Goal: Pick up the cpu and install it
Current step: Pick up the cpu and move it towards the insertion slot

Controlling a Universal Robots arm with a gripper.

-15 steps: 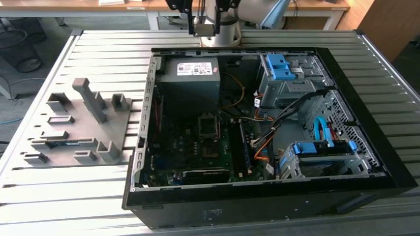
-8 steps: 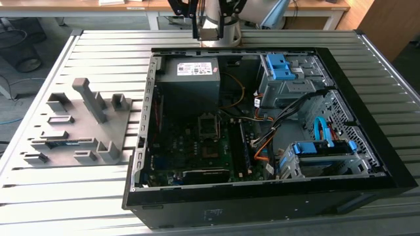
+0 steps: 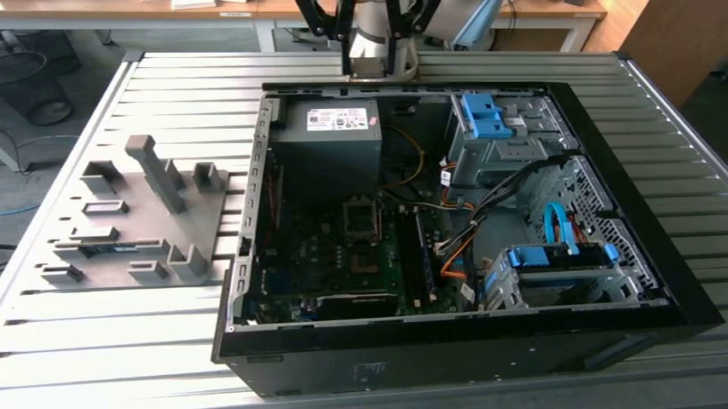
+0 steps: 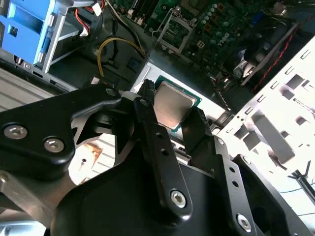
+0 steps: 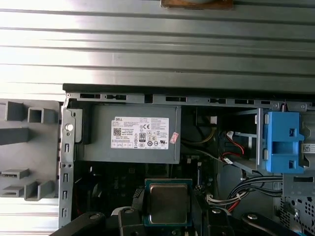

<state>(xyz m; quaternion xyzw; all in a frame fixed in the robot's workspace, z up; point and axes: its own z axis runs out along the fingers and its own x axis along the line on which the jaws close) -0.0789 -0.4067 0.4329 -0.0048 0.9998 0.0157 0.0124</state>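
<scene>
The cpu (image 5: 168,199) is probably light, stiff and fragile, with a slick metal lid. Take hold by two opposite edges only, keeping off the underside. It shows a square silvery-grey lid on a thin green board.

In the exterior view, the grey fixture (image 3: 136,221) lies left of the power supply (image 5: 130,133). The gripper (image 5: 168,207) is clamped on the cpu, with a black finger (image 4: 153,137) on each side edge, raised near the power supply over the open case (image 3: 455,331). The blue bracket (image 3: 483,115) sits right of the power supply.

Case (image 3: 455,354) open on top — cables (image 3: 506,186), power-supply box (image 3: 330,145) beside socket (image 3: 360,218)
</scene>
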